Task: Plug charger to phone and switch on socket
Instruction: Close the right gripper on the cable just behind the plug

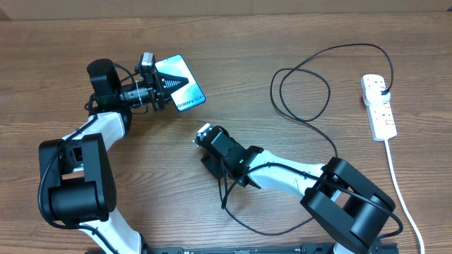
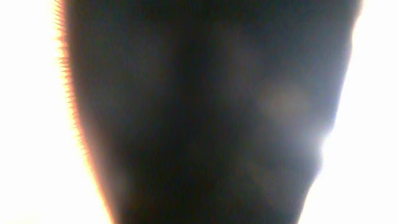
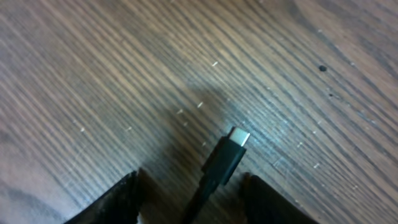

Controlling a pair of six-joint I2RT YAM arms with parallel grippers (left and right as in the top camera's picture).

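The phone [image 1: 186,86], with its screen lit and showing "Galaxy", is held up in the air at the back left of the table. My left gripper [image 1: 168,83] is shut on its left end. The left wrist view is only a dark blur with white glare at the sides. My right gripper [image 1: 204,134] is at the table's middle, closing on the charger cable just behind its connector tip [image 3: 234,140]. The tip sticks out between the fingers [image 3: 189,179], on the wood. The black cable [image 1: 353,45] loops to the right to its plug [image 1: 385,89] in the white socket strip [image 1: 379,113].
The strip's thick white cord [image 1: 400,190] runs down the right side to the front edge. Slack black cable [image 1: 233,212] curls in front of the right arm. The table is bare brown wood [image 1: 296,28] at the back.
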